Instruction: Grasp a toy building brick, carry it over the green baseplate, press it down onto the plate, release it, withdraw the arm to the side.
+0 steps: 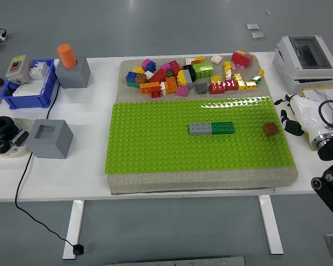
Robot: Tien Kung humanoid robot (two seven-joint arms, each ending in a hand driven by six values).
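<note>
Brown brick (270,129) sits on the green baseplate (155,144) near its right edge; right hand (293,113) just beyond that edge, fingers loose, holding nothing; brick lies toward the baseplate's middle from it.

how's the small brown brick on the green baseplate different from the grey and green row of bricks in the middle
The small brown brick is one short, roughly square piece; the grey and green row of bricks is a longer strip of two colours. The brown brick stands alone near the green baseplate's right edge; the row sits near the centre. Both sit on the baseplate, with no hand touching them.
</note>
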